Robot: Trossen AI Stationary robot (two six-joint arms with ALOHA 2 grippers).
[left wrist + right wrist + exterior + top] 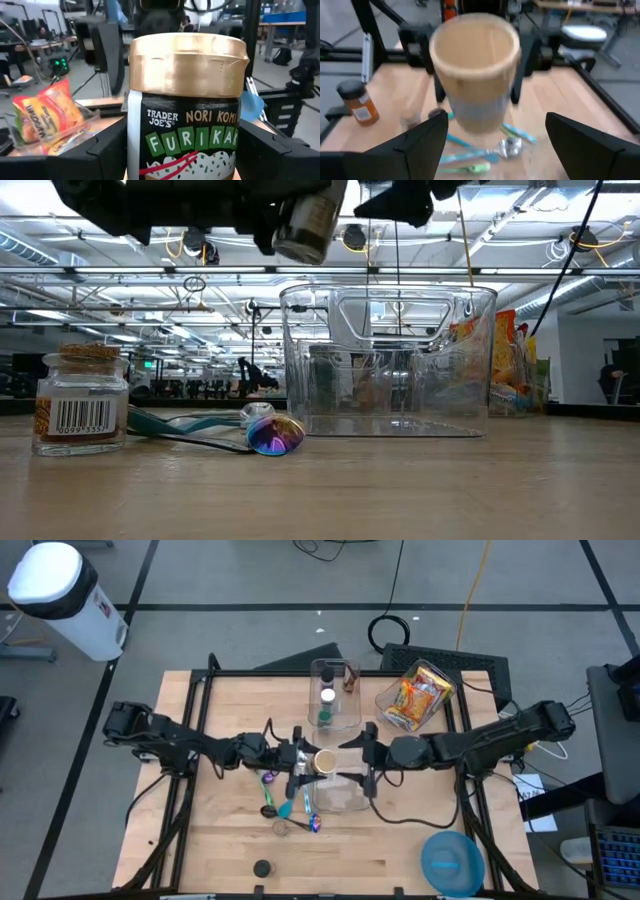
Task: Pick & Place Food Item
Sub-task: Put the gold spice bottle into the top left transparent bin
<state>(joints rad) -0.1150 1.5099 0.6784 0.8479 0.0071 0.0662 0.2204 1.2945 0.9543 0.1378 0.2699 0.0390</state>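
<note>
A furikake jar (187, 110) with a gold lid and a dark green label is held in my left gripper (308, 762) above the table's middle, near the far left corner of a clear plastic container (342, 792). In the low view the jar (310, 220) hangs slightly tilted, high above the container (390, 360). My right gripper (366, 758) is open and empty just right of the jar, facing it. In the right wrist view the jar (475, 70) shows beyond the spread fingers of my right gripper (500, 150). My left gripper pinches the jar's body below the lid between its two fingers, one on each side of the label (131, 145). The fingers come level from the table's left. The jar is lifted clear, lid up, slightly tilted.
Several spoons (285, 802) lie left of the container. A cork-lidded spice jar (80, 402) stands near them. A second clear bin (335, 695) and a bin with a snack bag (415, 695) sit at the far side. A blue bowl (452, 862) is near right.
</note>
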